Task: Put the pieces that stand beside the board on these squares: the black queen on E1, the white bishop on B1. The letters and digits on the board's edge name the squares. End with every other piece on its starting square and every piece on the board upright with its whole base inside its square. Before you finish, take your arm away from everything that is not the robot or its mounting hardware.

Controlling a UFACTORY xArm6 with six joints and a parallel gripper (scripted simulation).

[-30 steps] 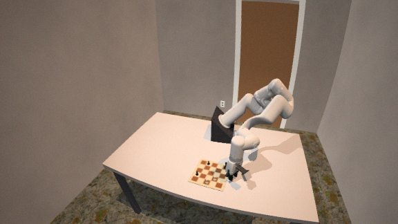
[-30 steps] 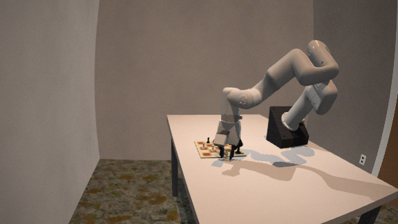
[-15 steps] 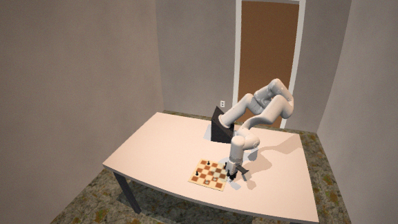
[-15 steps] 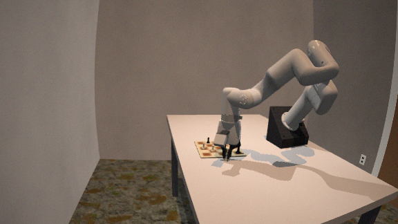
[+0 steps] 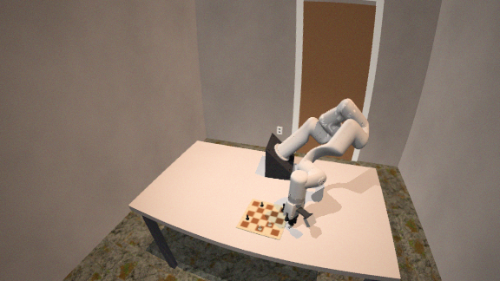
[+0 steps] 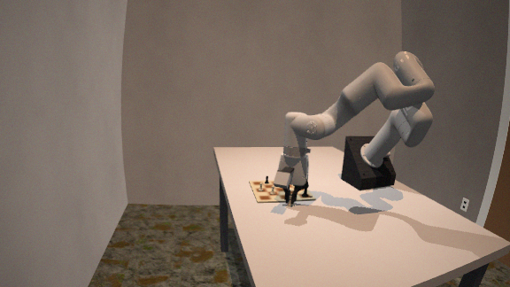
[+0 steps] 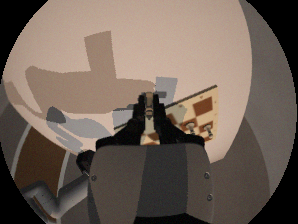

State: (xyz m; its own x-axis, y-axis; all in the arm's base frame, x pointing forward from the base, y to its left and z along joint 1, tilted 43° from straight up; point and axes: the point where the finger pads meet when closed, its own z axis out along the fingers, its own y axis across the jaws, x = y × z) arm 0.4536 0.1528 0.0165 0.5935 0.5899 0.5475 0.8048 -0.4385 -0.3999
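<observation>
White bishop point(image 5: 289, 226) point(image 6: 290, 204) point(image 7: 149, 101) just outside board point(image 5: 258, 232) point(image 6: 264, 197) point(image 7: 203, 106) edge; hand point(image 5: 290, 223) point(image 6: 290, 201) point(image 7: 148, 102) nearly closed, gripping it.

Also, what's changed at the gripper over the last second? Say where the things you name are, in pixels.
Gripper point(image 5: 291, 224) point(image 6: 290, 200) point(image 7: 148, 102) fingers came together and are now shut on a pale piece point(image 5: 288, 226) point(image 6: 289, 204) point(image 7: 149, 102), probably the white bishop, beside the board point(image 5: 240, 226) point(image 6: 255, 193) point(image 7: 214, 112). Nothing visibly let go. Arm pose and the visible pieces on the board look unchanged.
</observation>
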